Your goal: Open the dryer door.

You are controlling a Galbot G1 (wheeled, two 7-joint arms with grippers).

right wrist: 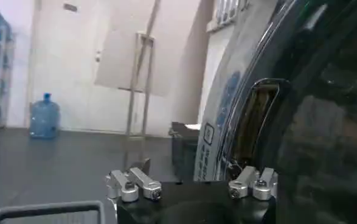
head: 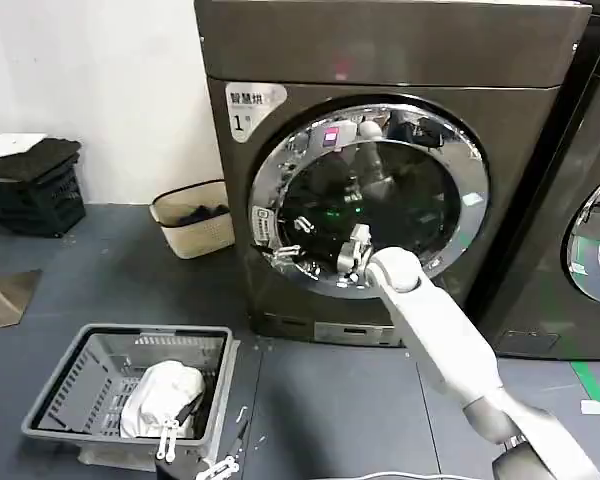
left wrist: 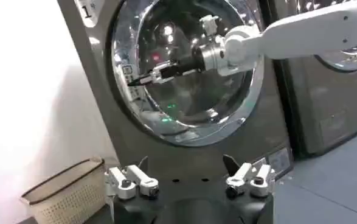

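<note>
Fingers (left wrist: 143, 77) of the right gripper (head: 285, 252) reach to the left edge of the dryer door (head: 370, 195), right at the chrome rim where a small recessed handle (right wrist: 255, 119) sits; whether they are spread or pinched together I cannot tell. The door itself looks shut against the front of the dark grey dryer (head: 380, 60), filling most of its face, with dark glass in the middle and a white "1" label (head: 248, 108) just above its upper left. The right arm (head: 450, 340) stretches up from the lower right across the lower part of the glass.

The left gripper (left wrist: 190, 181) hangs low in front of the machine, well apart from the door, its fingers spread wide and holding nothing.

A second dark machine (head: 590, 200) stands just to the right. On the floor (head: 100, 270) to the left are a beige basket (head: 192, 217) against the wall, a black crate (head: 32, 185) farther left, and a grey basket (head: 130, 395) with white cloth (head: 165, 398) in it, nearer the robot.
</note>
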